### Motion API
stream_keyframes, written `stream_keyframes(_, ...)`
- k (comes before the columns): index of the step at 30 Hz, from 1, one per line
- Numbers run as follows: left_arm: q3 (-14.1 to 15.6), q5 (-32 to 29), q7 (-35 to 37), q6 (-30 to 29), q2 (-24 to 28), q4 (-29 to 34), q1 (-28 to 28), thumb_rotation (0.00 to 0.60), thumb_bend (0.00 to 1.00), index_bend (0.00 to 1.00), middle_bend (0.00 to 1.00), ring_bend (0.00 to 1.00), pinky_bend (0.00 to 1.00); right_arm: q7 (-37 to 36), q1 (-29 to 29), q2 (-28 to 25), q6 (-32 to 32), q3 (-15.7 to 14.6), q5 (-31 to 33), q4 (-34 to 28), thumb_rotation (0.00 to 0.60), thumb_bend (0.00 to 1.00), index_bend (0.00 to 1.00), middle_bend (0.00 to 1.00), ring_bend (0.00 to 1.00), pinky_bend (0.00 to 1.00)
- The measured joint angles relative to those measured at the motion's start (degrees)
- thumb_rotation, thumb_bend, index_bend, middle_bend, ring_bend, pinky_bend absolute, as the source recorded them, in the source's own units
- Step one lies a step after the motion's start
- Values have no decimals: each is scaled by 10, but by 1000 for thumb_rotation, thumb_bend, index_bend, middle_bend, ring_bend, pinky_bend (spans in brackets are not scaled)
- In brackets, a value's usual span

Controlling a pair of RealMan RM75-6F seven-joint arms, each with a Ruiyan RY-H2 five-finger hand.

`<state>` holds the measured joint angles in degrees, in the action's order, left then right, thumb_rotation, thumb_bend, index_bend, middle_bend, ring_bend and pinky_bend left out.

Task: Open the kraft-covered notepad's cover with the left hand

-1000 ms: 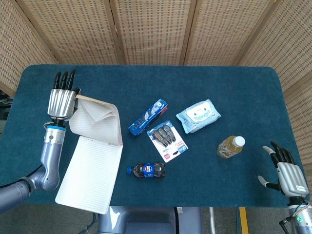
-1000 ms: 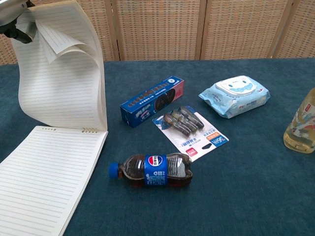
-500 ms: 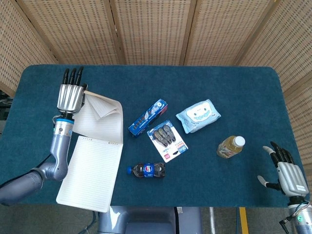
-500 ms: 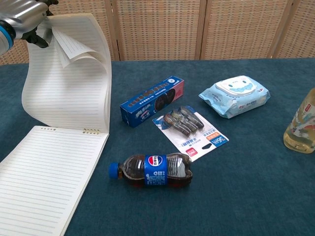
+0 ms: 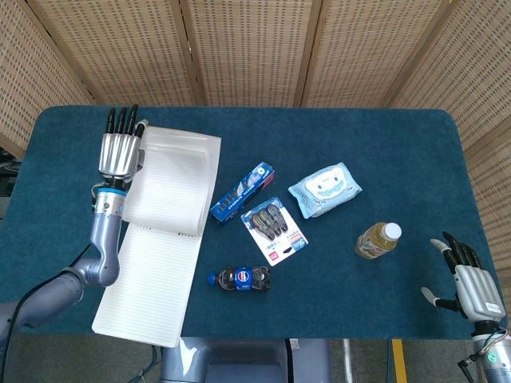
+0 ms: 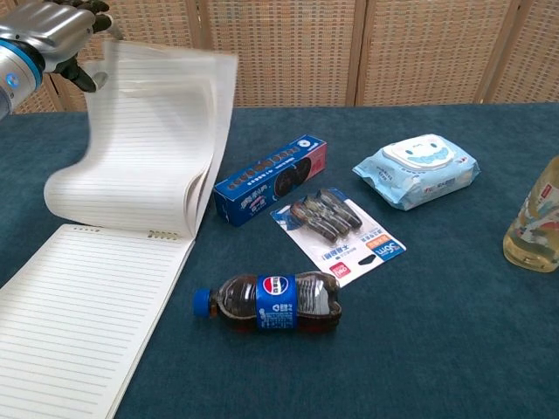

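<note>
Left hand (image 5: 118, 152) lets go of the white lined spiral notepad's (image 5: 156, 271) flipped-up pages (image 6: 148, 148) just beside its fingers; right hand (image 5: 465, 281) hangs empty, fingers apart.

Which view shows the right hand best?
Head view. The right hand shows at the lower right corner past the table edge, fingers spread, holding nothing. The chest view does not show it at all; its right side ends at the tea bottle.

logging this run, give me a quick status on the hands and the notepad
Left hand at the lifted pages' top edge, letting go. Right hand open, idle at the table's near right. Notepad open, lined page showing. Blue box just beside the swinging pages.
</note>
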<state>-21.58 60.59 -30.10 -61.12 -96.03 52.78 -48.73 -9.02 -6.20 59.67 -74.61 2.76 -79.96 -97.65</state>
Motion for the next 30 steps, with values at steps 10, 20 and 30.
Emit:
stream_keyframes(10, 8, 6, 8, -21, 4, 11, 7, 600, 372, 62, 0, 0, 0, 1, 0, -1, 1, 0, 1, -1, 600, 260, 108, 0, 0, 0)
stream_keyframes(20, 28, 14, 11, -49, 47, 99, 46, 600, 376, 62, 0, 0, 0, 6, -1, -2, 3, -1, 3, -2, 600, 260, 108, 0, 0, 0)
stream_keyframes(30, 66, 18, 4, -97, 136, 276, 126, 600, 351, 53, 0, 0, 0, 13, 0, -3, 4, -3, 4, -6, 600, 260, 108, 0, 0, 0)
